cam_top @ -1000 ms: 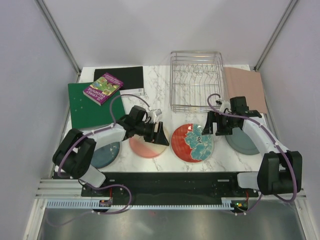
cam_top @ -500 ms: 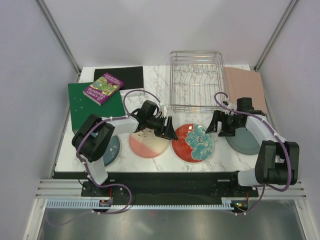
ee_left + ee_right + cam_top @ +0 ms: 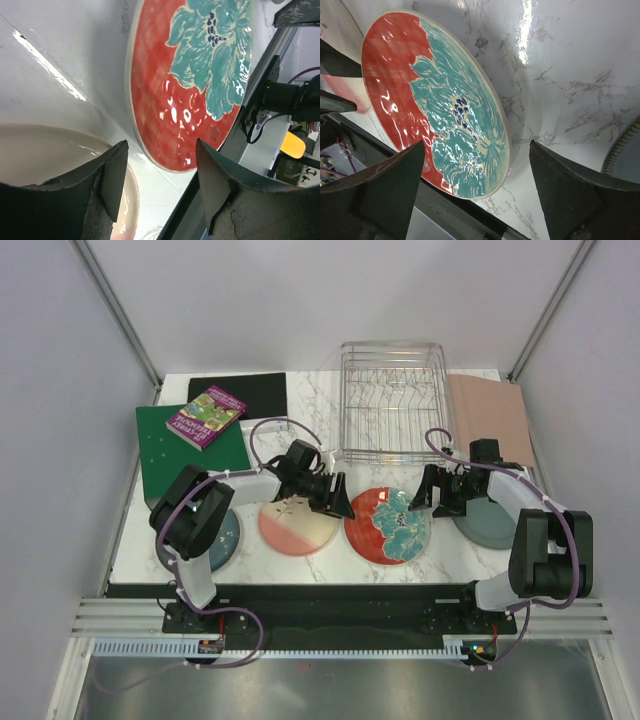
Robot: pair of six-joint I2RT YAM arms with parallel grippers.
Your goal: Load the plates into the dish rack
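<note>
The red plate with teal flowers lies flat at the front middle of the table, with the cream-and-pink plate on its left. My left gripper hangs low and open over the gap between those two plates, nothing between its fingers. My right gripper stands wide open at the red plate's right rim, holding nothing. The teal-blue plate shows partly under the left arm. The right arm half covers the grey-green plate. The dish rack stands behind with no plates in it.
A green binder with a purple book on it lies at the back left, beside a black mat. A tan board lies right of the rack. The black front rail runs just below the plates.
My left gripper has moved slightly right by the red plate's left rim, its jaws narrowing somewhat. The right gripper has settled slightly lower by the red plate's right rim.
</note>
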